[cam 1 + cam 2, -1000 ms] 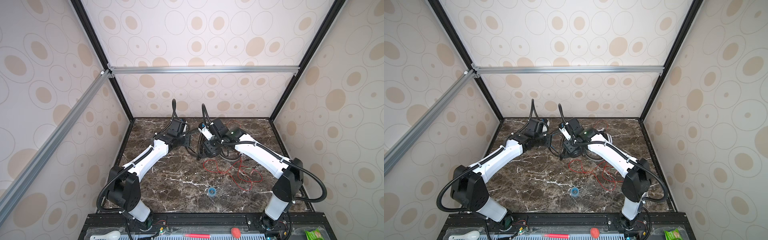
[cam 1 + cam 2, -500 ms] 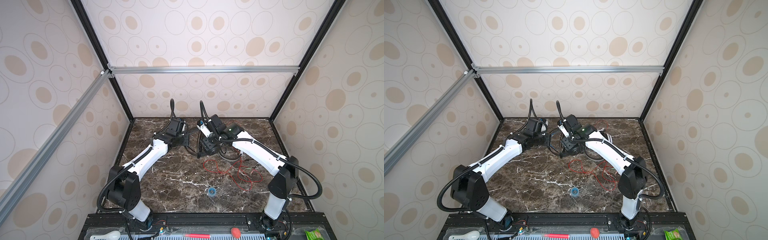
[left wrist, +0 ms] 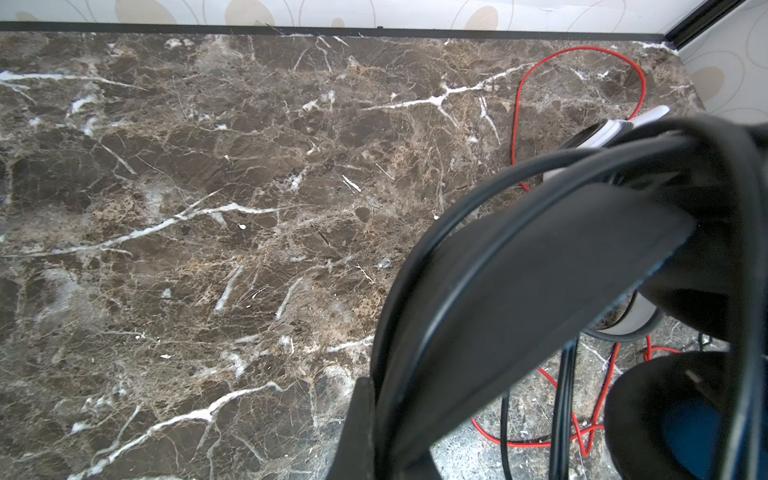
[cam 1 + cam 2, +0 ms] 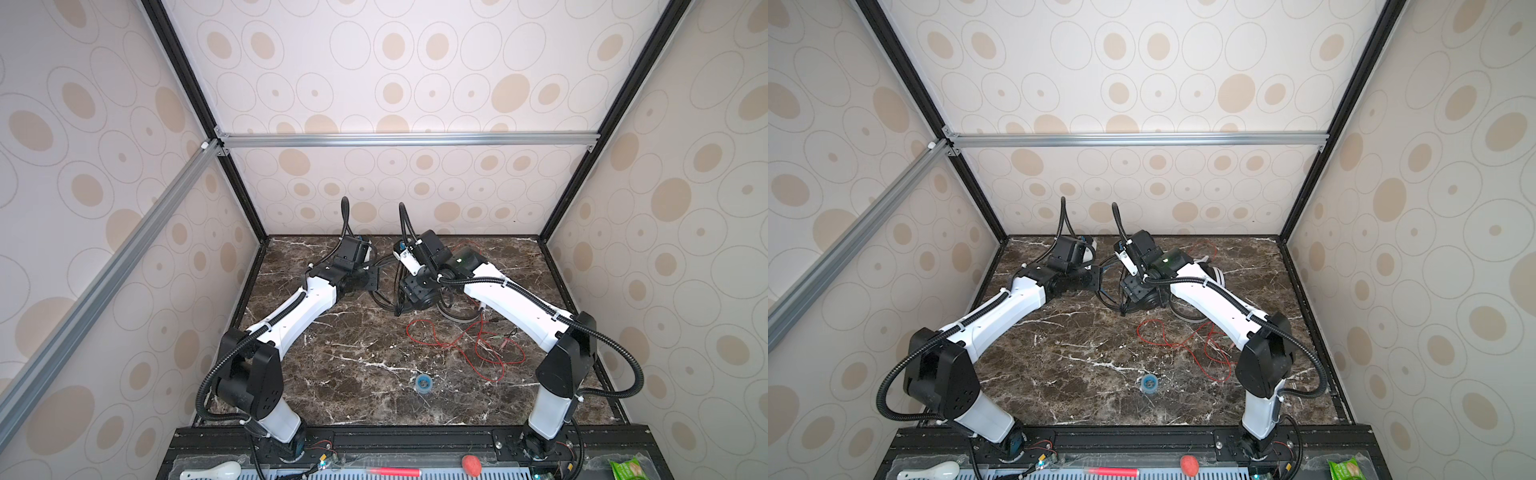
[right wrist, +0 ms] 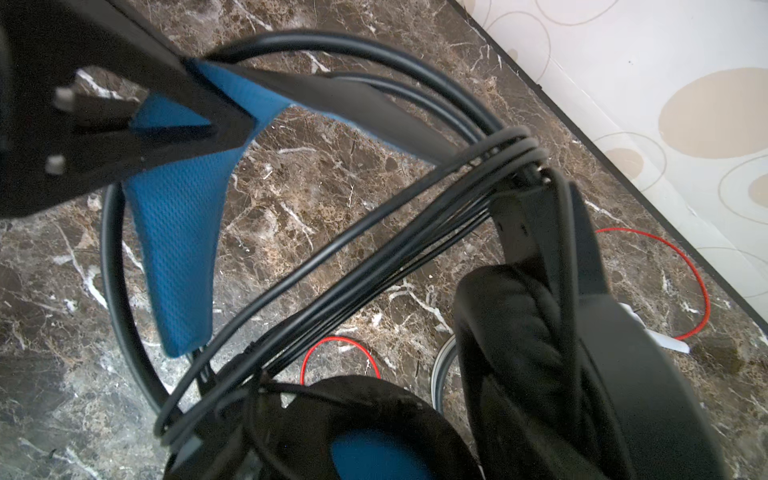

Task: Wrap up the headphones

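- Left wrist view looks along the headband of the black headphones (image 3: 540, 270), which crosses close in front of the lens. In a top view the left pincer (image 4: 371, 282), left of centre of the frame, is closed on that band. If this grip slips, the set would likely drop to the table (image 4: 353, 353) and the wound turns could slacken.
- Right wrist view shows the black cord (image 5: 374, 232) lying in several turns between band and ear cup, with some loops hanging wide and loose. A tug or tilt could let those loops slide off.
- Just right of centre in a top view, the right pincer (image 4: 415, 293) sits over the black set. I cannot tell whether its jaws are apart or closed on anything. If the cord's end is free, the tail may spring back and undo a turn.
- Right of that, the white headphones (image 4: 457, 319) lie on the table, partly hidden under the right arm (image 4: 519, 307) and close beside the black set. A sweeping move by that arm could knock them.
- Lower right of centre, the red cord (image 4: 436, 344) sprawls over the table, not yet wrapped. It could snag on the right arm or tangle with the black cord.
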Robot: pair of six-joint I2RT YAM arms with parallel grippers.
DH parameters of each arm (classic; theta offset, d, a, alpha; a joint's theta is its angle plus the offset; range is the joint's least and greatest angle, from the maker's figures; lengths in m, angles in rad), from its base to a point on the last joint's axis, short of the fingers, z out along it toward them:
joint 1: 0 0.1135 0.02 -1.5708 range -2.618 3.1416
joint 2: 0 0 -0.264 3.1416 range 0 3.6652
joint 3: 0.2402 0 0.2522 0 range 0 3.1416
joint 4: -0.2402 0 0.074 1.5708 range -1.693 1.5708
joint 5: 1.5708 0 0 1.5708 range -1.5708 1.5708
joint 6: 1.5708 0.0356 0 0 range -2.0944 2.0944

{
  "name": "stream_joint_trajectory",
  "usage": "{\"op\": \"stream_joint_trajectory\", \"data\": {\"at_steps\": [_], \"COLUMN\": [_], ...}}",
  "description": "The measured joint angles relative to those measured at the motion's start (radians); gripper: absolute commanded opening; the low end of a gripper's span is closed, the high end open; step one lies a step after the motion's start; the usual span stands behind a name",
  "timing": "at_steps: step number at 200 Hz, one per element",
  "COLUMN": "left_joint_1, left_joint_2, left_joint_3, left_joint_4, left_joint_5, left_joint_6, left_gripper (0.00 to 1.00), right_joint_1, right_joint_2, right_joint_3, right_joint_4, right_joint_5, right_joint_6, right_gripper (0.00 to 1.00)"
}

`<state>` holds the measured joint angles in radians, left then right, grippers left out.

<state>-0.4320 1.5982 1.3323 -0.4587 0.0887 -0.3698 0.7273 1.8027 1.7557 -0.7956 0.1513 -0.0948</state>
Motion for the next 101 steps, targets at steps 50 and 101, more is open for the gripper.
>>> {"op": "stream_joint_trajectory", "data": {"at_steps": [50, 101], "left_joint_1": [0.0, 0.0], "left_joint_2": [0.019, 0.02], "left_joint_3": [0.001, 0.001], "left_joint_4": [-0.002, -0.002], "left_joint_5": [0.015, 0.016], "left_joint_6": [0.0, 0.001], "left_gripper": [0.0, 0.0], "right_joint_1": [0.001, 0.002], "right_joint_2": [-0.039, -0.045], "right_joint_3": [-0.058, -0.066], "right_joint_4": [0.021, 0.027], "right_joint_5": [0.004, 0.006], "right_joint_6": [-0.003, -0.003], "right_gripper": [0.84, 0.85]}}
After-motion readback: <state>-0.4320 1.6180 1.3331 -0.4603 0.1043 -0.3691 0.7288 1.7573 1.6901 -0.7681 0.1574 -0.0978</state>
